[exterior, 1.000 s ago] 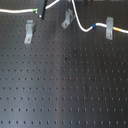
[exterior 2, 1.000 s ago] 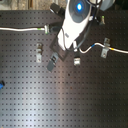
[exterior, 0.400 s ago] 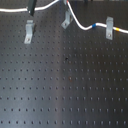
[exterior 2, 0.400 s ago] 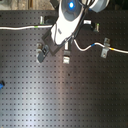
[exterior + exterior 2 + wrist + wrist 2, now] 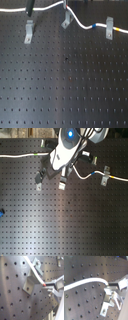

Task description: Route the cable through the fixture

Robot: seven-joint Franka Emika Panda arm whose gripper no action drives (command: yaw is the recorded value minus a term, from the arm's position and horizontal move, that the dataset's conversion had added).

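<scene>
The cable [image 5: 80,24] is a white cord with a blue band and a yellow band. It runs from the first exterior view's left, past the middle clip [image 5: 66,20] and through the right clip [image 5: 109,27]. The fixture [image 5: 30,32] is the slanted silver clip in the first exterior view's top middle. My gripper [image 5: 30,7] is just above and behind it, shut on the cable. In the first wrist view the cable [image 5: 33,269] passes over the fixture [image 5: 29,282] into my fingers [image 5: 53,286]. In the second exterior view the arm [image 5: 70,148] covers the grip.
Everything sits on a black perforated board [image 5: 65,85]. In the second exterior view the cable's green-banded part [image 5: 25,155] trails off to the left. Its yellow-banded end [image 5: 117,178] leaves on the second exterior view's right, past the right clip [image 5: 105,175]. A small blue object [image 5: 1,213] lies at the second exterior view's left edge.
The arm has shifted a little to the left with the cable. The loop that rose by the middle clip is drawn down and runs straighter along the top.
</scene>
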